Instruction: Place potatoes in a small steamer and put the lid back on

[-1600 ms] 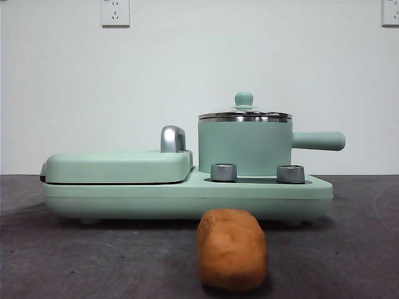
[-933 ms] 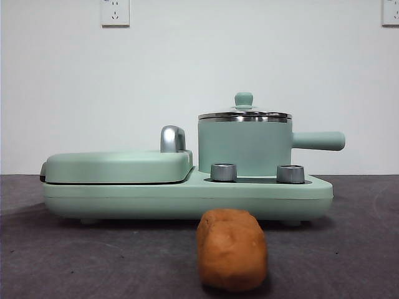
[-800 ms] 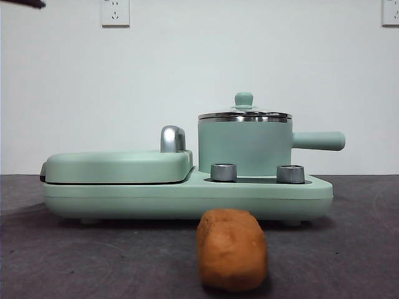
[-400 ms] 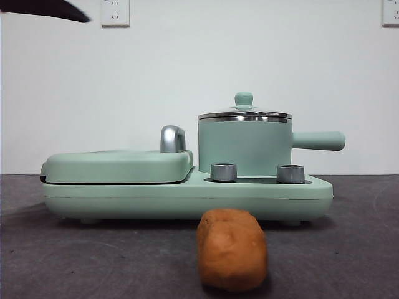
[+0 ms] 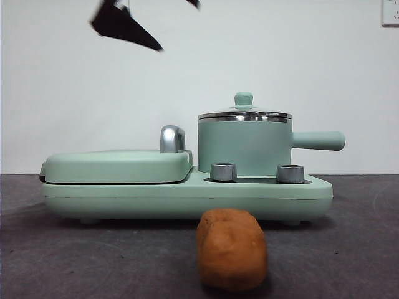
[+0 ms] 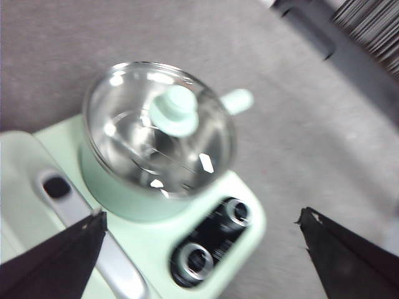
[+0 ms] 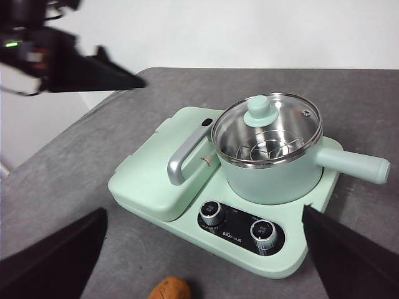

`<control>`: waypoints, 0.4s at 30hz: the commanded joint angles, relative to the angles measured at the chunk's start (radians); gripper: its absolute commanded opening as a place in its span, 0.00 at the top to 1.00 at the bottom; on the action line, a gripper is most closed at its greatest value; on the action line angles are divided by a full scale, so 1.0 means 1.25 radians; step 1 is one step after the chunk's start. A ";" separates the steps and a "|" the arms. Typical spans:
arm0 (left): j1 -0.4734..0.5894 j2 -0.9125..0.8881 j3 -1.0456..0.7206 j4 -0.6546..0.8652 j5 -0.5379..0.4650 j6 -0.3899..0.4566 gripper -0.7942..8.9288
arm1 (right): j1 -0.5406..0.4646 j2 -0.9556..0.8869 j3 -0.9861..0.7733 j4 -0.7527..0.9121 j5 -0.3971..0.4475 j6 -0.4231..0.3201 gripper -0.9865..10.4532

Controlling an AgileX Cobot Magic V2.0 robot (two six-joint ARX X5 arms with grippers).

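On the dark grey surface (image 5: 75, 261) sits a big mint-green cooker base (image 5: 187, 196). Its flat mint-green griddle cover (image 5: 118, 165) with a shiny chrome handle (image 5: 172, 138) fills the side toward nine o'clock in the front view. Two round silver knobs (image 5: 224, 172) sit along its front edge.

Toward three o'clock on that base stands the small steamer (image 5: 244, 147), a mint-green round pot with a straight mint-green side handle pointing to three o'clock. The lid (image 5: 244, 114), round with a shiny steel edge and a little mint-green knob, rests on the pot. Through the lid's clear top the right wrist view shows a wire rack inside.

The left tool (image 6: 199, 249) hangs high above the cooker with its jaws spread wide, holding nothing. In the front view it is the dark shape at eleven o'clock.

The right tool (image 7: 206, 261) is also high up, jaws wide apart and empty.

The orange-brown lumpy potato (image 5: 232, 249) lies on the surface at six o'clock from the pot, just in front of the base.
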 commanded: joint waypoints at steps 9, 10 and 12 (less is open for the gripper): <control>-0.081 0.339 0.363 -0.045 -0.121 0.090 0.41 | 0.002 0.004 0.009 0.005 0.001 -0.006 0.48; -0.085 0.360 0.387 -0.045 -0.121 0.090 0.41 | 0.002 0.004 0.009 0.005 0.001 -0.006 0.48; -0.091 0.394 0.418 -0.039 -0.129 0.091 0.41 | 0.002 0.004 0.009 0.005 0.001 -0.006 0.48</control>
